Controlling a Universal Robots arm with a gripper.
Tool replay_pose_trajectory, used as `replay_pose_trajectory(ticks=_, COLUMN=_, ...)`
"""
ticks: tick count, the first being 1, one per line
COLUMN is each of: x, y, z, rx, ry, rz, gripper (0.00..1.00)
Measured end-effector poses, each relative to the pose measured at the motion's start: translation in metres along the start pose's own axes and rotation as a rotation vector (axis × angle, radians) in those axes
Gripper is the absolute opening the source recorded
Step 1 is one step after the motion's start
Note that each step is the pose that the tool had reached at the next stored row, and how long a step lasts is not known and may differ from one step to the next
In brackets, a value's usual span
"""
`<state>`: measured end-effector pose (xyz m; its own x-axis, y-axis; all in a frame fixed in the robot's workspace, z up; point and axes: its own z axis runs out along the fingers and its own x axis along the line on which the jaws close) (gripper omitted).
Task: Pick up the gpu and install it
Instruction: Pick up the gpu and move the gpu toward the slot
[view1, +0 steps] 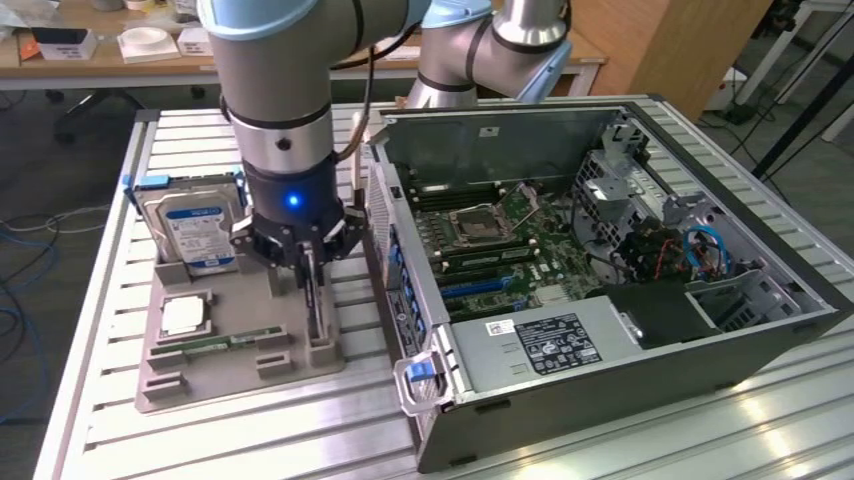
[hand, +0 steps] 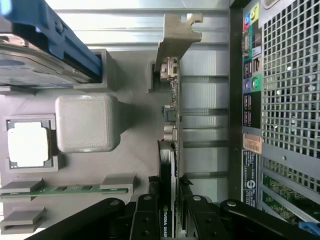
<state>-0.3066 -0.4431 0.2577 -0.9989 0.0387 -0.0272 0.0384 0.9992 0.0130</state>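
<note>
— Now, where is the gpu (hand: 171, 102) sitting?

— It is standing on edge in a slot of the grey holder (view1: 214, 385), which is lying on the slatted table (view1: 334, 440) just beside the open computer case (view1: 627, 400).

— And how is it looking?

— Thin and flat. The wrist view is catching it edge-on: a dark casing with white lettering, a narrow strip of green board running alongside, and a silver end bracket (hand: 176, 35) with a bent tab sticking out at the far end.

— What is the gripper (view1: 311, 262) doing?

— It is hanging straight over the card, jaws mostly closed. The black fingers (hand: 146, 217) are pressing against the card's two faces, so they are gripping it while it is resting in the slot.

— What is sharing the holder with it?

— A hard drive (view1: 194, 230) with a blue-white label, a square processor (view1: 183, 316) and a narrow green memory stick (view1: 214, 345) are sitting apart from the card.
</note>
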Motion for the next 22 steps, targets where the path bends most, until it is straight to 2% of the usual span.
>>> replay_pose_trajectory(ticks=22, x=-0.002, y=0.0012, z=-0.0971, rx=-0.0001, ry=-0.0013, rz=0.0, gripper=0.26)
